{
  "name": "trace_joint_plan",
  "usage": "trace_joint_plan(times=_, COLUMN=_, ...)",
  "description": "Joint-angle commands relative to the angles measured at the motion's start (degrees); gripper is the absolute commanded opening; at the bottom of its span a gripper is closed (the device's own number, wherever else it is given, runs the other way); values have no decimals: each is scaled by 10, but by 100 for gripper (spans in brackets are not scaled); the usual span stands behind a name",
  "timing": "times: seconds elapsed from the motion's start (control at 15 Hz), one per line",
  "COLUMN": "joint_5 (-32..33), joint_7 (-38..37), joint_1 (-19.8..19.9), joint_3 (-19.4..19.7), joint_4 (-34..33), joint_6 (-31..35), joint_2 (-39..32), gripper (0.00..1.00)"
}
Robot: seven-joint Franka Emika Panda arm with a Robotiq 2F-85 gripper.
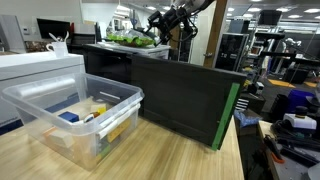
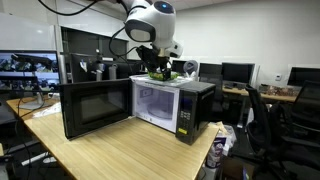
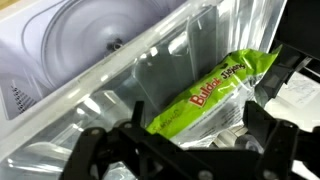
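On the wooden table (image 2: 120, 150) stands a microwave (image 2: 190, 108), its door swung open to the left. On its top lies a clear plastic tray (image 3: 170, 55) holding a green snack packet (image 3: 205, 95). The end effector (image 2: 158, 66) hovers just above the packet, jaws wide, gripping nothing.

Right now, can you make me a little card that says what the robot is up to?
jaws: open, holding nothing
where: above the microwave
nearest thing: green packet
packet lies in: clear plastic tray on top of the microwave
door: open
also on the table: clear bin with small things inside
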State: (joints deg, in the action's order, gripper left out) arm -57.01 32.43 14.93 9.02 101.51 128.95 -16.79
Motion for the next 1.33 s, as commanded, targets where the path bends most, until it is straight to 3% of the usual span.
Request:
trace_joint_plan(times=0.0, joint_5=-18, joint_7=27, joint_1=15, joint_3=-10, joint_4=-16, joint_6=-17, joint_2=-10, gripper=100)
trace_joint_plan(times=0.47, joint_5=-32, joint_7=37, joint_1=21, joint_3=-14, joint_4=-30, joint_6=-19, joint_2=-10, gripper=100)
trace_joint_plan(times=0.6, joint_5=-35, joint_7=39, joint_1=21, joint_3=-14, joint_4=-30, joint_6=-20, joint_2=-11, gripper=73)
trace_joint_plan(times=1.07, joint_5=-30, joint_7=30, joint_1=26, joint_3=-12, joint_4=-35, joint_6=-30, joint_2=-19, gripper=23)
trace_joint_plan(times=1.13, joint_5=-30, joint_7=30, joint_1=27, joint_3=-12, joint_4=-35, joint_6=-33, joint_2=-21, gripper=12)
trace_joint_plan(times=1.27, joint_5=-19, joint_7=22, joint_1=25, joint_3=-10, joint_4=-35, joint_6=-35, joint_2=-22, gripper=2)
